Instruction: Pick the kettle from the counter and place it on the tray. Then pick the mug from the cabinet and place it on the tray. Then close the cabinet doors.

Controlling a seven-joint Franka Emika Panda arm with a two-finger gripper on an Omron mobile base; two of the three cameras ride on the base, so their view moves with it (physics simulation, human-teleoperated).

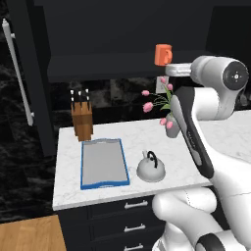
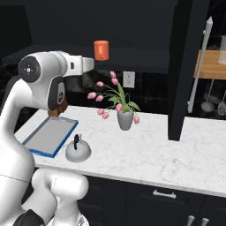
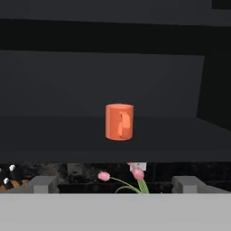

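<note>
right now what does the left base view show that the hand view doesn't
Left base view alone: the kettle on the counter beside the tray, with the tray bare, and an open cabinet door. Hand view alone: the mug's handle facing the camera and the gripper open. Both: the mug on the cabinet shelf, the tulips and the knife block.

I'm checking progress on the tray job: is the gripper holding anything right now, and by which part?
Nothing is held: the gripper is open, facing the mug on the cabinet shelf.
</note>
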